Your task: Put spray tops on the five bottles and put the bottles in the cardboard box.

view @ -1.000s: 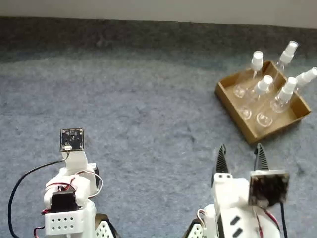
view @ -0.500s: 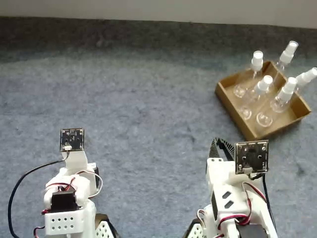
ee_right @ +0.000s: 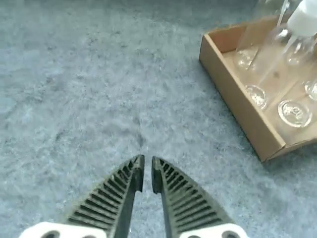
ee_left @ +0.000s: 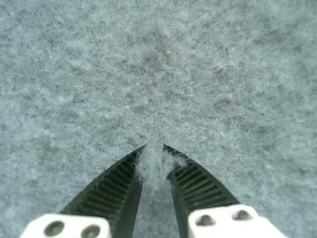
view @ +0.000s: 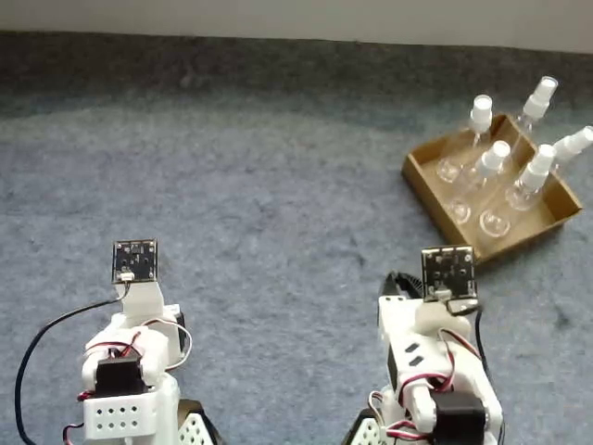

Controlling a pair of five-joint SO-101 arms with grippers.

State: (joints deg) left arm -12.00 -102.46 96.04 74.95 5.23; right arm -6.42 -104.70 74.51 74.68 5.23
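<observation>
Showing the bench from its near edge outward, the high view places the left arm [view: 125, 375] and the right arm [view: 434, 371] side by side at the closest margin of the grey, felt-like tabletop [view: 278, 185]. Each arm carries a small square wrist camera, the left one [view: 135, 260] and the right one [view: 448, 272], at its forward end.

The left claw [ee_left: 154, 148] hangs over bare grey surface. Its two ribbed black fingers [ee_left: 114, 186] are drawn together to a narrow slit at the tips, with nothing between them.

The right claw [ee_right: 147, 161] is likewise brought together, its tips almost touching and gripping nothing. It hangs over the grey cover just short of the cardboard box [ee_right: 233, 101], apart from it.

Farther out, toward the far right of the tabletop, the cardboard box [view: 431, 211] sits at an angle to the arms, one corner turned toward the right arm. It is a shallow, open tray.

All five clear bottles [view: 477, 185] are inside the box, their round bases on its floor. Each bears a white spray top [view: 481, 113], and the tops rise past the far rim. Seen from the right wrist, the nearer bottles [ee_right: 270, 69] show their circular bases through the clear walls, with one spray top [ee_right: 304, 17] above. Whether the bottles stand fully upright or lean cannot be told. Beyond the box, the grey cover runs on to a darker band [view: 278, 60] at the far edge.
</observation>
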